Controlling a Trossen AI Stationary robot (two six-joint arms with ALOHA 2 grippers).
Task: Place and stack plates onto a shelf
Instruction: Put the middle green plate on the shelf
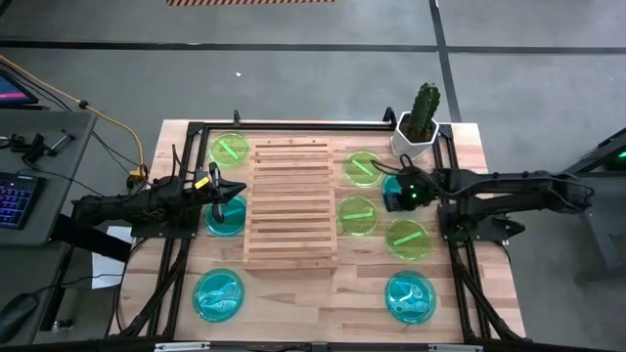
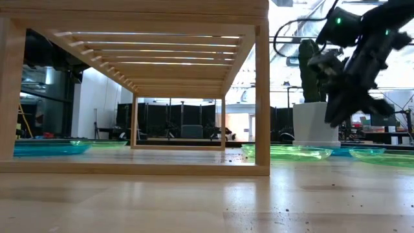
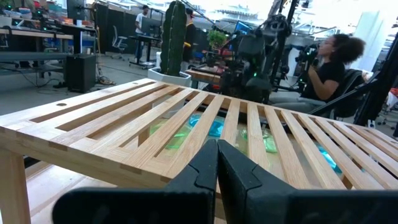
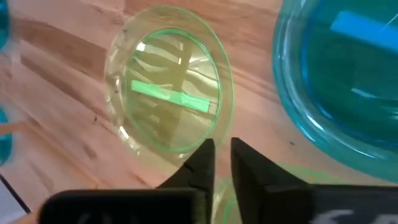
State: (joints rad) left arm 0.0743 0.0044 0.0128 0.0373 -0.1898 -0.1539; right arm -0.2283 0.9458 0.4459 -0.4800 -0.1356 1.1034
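On table: translucent green, blue plates (image 1: 357, 216).

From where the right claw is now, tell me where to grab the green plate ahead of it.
Take the green plate by its raised rim, at the edge nearest the right claw, from above. It lies flat on the table, so probably only that thin rim offers a hold.

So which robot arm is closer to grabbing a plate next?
Probably the right one: the right gripper hangs above the green plates beside the shelf. The left gripper sits over one blue plate.
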